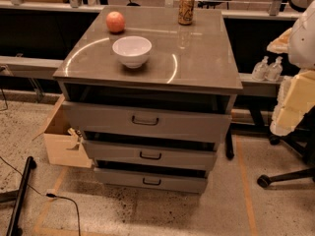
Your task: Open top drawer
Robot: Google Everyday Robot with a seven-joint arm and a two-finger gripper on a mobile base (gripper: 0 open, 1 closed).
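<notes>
Grey metal cabinet point(202, 65), glossy flat top, centre frame. Top drawer point(103, 117) sits just under that top: wide rectangular front, smooth matte panel, small black handle point(145, 120) at its middle. It stands pulled partly out, with a dark gap above the panel. Long axis runs left to right, dipping slightly toward the right; its face points to the lower frame. On the top: round white bowl point(132, 50), reddish round fruit point(115, 21), tall can point(186, 8). Whether the gripper is in frame cannot be told, nor whether it is open; it is not grasping the drawer handle or anything on the cabinet.
</notes>
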